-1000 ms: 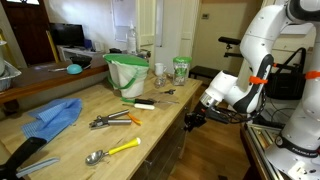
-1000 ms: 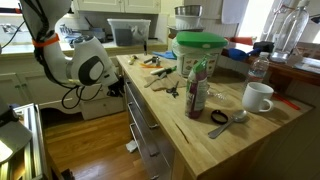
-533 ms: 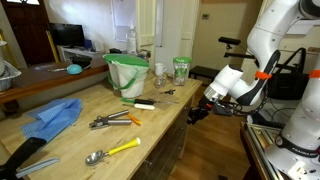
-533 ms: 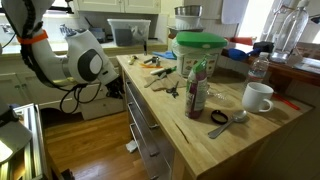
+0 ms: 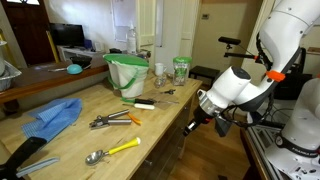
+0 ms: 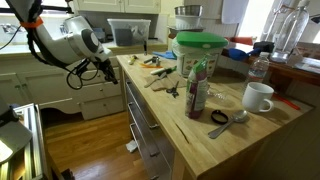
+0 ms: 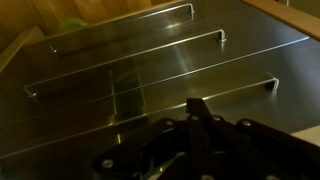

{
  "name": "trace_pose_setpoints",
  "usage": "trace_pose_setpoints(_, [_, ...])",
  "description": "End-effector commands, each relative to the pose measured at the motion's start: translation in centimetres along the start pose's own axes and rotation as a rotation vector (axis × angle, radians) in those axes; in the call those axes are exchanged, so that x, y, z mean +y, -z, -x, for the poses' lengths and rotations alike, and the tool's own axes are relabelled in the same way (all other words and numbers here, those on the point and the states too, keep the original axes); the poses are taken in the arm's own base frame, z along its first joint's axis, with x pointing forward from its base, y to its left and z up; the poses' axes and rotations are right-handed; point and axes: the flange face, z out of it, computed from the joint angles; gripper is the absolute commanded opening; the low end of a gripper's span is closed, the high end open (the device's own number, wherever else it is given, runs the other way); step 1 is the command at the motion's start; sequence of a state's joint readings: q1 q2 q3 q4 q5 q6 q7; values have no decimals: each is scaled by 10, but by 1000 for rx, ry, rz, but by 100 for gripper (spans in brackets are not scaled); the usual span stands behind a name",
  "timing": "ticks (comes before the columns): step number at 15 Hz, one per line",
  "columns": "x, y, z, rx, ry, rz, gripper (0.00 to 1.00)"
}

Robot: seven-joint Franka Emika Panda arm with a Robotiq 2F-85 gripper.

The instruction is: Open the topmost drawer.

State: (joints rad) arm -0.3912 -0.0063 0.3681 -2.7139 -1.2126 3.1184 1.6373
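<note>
- In an exterior view the gripper (image 6: 106,68) hangs off the counter's corner, fingers pinched together on nothing.
- The topmost drawer (image 6: 133,98) lies just right of it and lower, tucked under the countertop (image 6: 175,125) edge.
- In the wrist view, long bar handles (image 7: 250,88) run crosswise; which one is the top drawer's I cannot tell.
- Bare floor (image 6: 70,140) leaves room to pull outward.
</note>
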Motion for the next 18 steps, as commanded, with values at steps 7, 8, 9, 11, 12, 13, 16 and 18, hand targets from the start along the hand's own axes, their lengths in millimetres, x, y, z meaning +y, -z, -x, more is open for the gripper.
trace_pose_setpoints(7, [-27, -3, -13, 154, 172, 105, 0])
trace_pose_setpoints(8, [-27, -6, -10, 148, 171, 93, 0])
trace_pose_setpoints(9, [-27, -8, -7, 149, 171, 87, 0])
trace_pose_setpoints(11, [-25, -13, -6, 167, 163, 73, 0])
trace_pose_setpoints(12, [-23, -17, -6, 171, 156, 72, 0])
trace_pose_setpoints(13, [-22, -20, -8, 180, 142, 60, 0])
trace_pose_setpoints(16, [-19, -34, -7, 182, 124, 26, 0])
trace_pose_setpoints(18, [-17, -47, -7, 192, 128, 15, 0])
